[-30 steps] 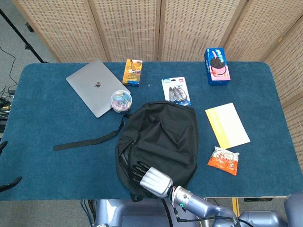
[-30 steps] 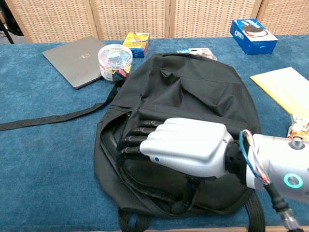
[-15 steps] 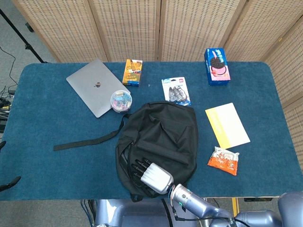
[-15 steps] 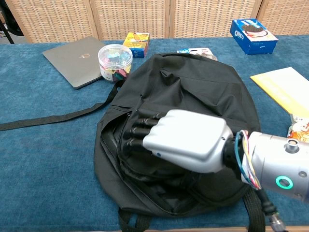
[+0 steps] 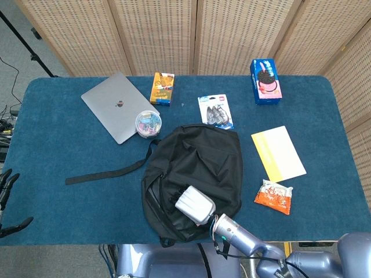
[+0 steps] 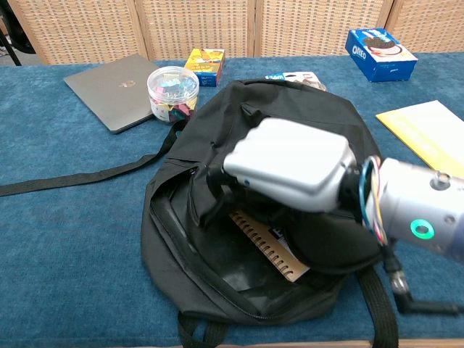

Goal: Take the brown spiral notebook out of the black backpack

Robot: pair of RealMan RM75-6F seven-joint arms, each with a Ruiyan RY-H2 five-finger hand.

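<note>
Right hand [image 6: 290,161] fingers are curled around the backpack's [image 6: 304,119] upper flap, holding it lifted open. Beneath, the brown notebook [image 6: 267,245] lies inside the opening. Left hand [image 5: 7,197], far left, fingers spread, holds nothing.

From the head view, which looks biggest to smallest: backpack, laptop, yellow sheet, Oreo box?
1. Backpack
2. Laptop
3. Yellow sheet
4. Oreo box

The right robot hand [image 6: 290,165] is raised knuckles-up with fingers curled under; the left robot hand [image 5: 6,188] hangs apart.
</note>
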